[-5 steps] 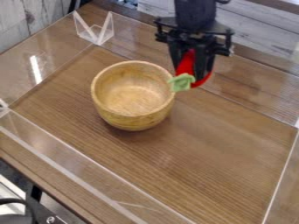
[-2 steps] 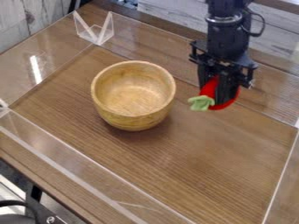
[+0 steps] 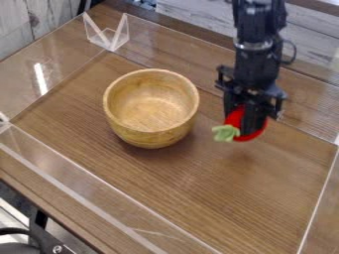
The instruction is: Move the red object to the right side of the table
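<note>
The red object [image 3: 248, 127], a small glossy red toy with a light green leafy end pointing left, hangs between the black fingers of my gripper [image 3: 251, 121], which is shut on it. The gripper points almost straight down, just above the dark wood-grain table [image 3: 199, 198], to the right of the bowl. Whether the toy touches the tabletop I cannot tell.
A round tan wooden bowl [image 3: 151, 105] sits at centre left, close to the gripper's left. Clear acrylic walls [image 3: 133, 223] ring the table, and a clear folded stand [image 3: 106, 32] is at the back left.
The gripper has carried the red object rightward away from the bowl's rim and lowered it toward the tabletop. The wrist has rolled a little.
</note>
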`<state>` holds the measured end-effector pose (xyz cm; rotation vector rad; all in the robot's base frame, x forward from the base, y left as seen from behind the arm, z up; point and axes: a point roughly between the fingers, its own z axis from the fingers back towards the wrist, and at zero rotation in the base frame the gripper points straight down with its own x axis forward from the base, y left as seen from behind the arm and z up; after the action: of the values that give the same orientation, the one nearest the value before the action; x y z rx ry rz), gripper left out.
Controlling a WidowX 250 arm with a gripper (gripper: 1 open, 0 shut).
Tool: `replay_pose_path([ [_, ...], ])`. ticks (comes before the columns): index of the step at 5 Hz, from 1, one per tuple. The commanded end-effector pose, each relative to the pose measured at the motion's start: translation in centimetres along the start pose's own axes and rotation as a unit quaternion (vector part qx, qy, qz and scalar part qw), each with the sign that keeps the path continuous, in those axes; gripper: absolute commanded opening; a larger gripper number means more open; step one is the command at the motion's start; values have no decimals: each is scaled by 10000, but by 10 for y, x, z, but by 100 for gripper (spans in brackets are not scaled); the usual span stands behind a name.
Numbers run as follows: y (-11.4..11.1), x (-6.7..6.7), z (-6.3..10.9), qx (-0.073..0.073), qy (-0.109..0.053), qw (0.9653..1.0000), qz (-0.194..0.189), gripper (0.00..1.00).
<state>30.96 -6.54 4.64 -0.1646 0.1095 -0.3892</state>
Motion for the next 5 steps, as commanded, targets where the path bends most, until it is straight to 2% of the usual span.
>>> replay_pose_path([
  [1,-1,16,12,112,-232,9993,-285,0],
  [2,-2,17,8,102,-148,9986,-490,0],
  [3,1,23,1,74,-193,9997,-135,0],
  [4,2,27,-3,73,-269,9994,222,0],
  [5,-10,26,-7,13,-347,9986,401,100],
])
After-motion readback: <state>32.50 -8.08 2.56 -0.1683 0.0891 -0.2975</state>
